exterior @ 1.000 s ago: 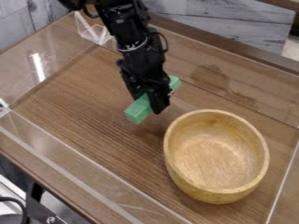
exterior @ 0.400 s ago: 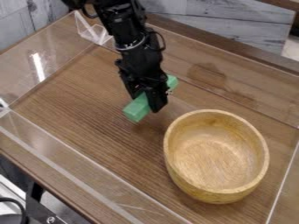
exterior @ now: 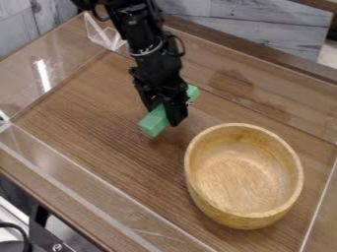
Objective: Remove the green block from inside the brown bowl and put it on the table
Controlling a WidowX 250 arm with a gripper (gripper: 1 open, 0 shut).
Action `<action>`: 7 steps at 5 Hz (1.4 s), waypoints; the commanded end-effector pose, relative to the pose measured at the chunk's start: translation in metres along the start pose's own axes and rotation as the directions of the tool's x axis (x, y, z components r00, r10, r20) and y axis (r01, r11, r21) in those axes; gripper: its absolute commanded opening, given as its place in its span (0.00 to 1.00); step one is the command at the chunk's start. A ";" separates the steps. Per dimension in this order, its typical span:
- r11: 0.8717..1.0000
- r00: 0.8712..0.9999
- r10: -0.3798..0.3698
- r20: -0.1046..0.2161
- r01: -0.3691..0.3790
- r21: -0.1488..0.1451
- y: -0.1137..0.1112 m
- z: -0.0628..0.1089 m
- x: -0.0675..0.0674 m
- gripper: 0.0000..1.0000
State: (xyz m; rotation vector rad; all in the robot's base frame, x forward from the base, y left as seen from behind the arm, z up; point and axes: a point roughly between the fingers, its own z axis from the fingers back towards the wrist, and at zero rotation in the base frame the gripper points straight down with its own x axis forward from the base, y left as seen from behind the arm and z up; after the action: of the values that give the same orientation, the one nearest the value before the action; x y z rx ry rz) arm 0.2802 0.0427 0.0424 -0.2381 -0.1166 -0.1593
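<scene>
Camera view: the gripper (exterior: 168, 110) pinches the green block (exterior: 157, 122) low over the tabletop (exterior: 93, 108), drifting slightly left over the past second; the emptied brown bowl (exterior: 243, 175) sits near its lower right, so only the release apparently remains.

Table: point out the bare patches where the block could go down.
Bare table left of the pincer, out to the acrylic wall, and behind the brown bowl. Crowded where the pincer holds the green block beside the bowl.
</scene>
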 end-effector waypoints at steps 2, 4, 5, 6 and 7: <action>1.000 0.999 0.009 0.046 -0.009 0.011 0.008 0.013 0.013 0.00; 1.000 0.999 0.020 0.037 -0.020 -0.001 0.011 0.014 0.013 0.00; 1.000 0.999 0.026 0.032 -0.026 -0.007 0.012 0.014 0.013 0.00; 0.999 0.999 0.032 0.027 -0.032 -0.013 0.013 0.014 0.014 0.00; 0.999 0.999 0.037 0.023 -0.036 -0.017 0.015 0.014 0.014 0.00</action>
State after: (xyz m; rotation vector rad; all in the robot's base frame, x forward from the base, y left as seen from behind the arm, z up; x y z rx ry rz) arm 0.2855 0.0506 0.0412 -0.2782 -0.0811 -0.1273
